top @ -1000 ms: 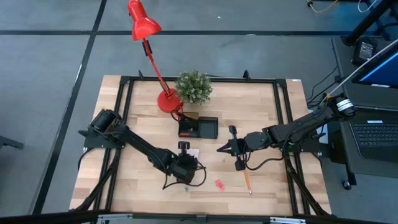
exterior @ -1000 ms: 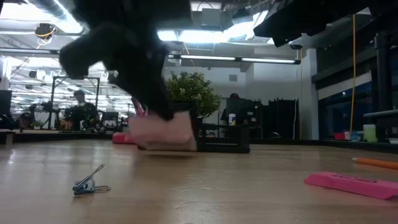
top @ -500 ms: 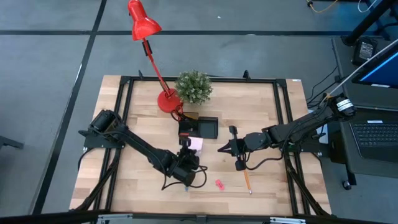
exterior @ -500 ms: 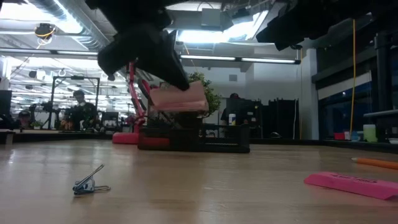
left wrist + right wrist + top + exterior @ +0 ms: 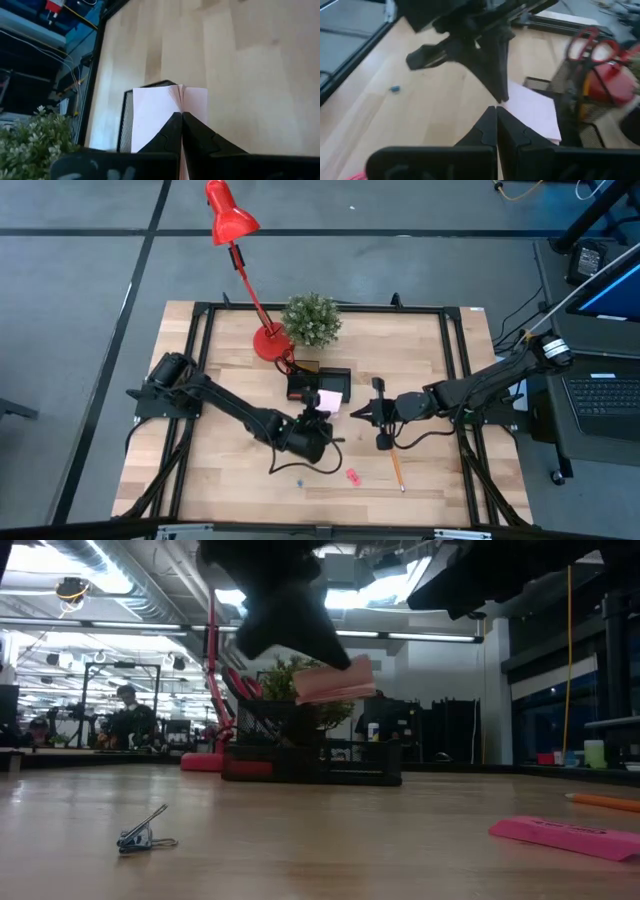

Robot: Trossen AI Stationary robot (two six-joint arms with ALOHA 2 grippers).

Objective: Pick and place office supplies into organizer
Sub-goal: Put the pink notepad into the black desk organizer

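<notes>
Evenly lit from ceiling strips [image 5: 330,633] overhead — soft shadows on the table [image 5: 430,350]; blurred in the right wrist view, backlit silhouettes low down.

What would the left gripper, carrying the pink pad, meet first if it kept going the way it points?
Probably the black mesh organizer: the left gripper, shut on the pink square sticky-note pad, points toward it. Height is unclear, so it might pass above the rim.
</notes>
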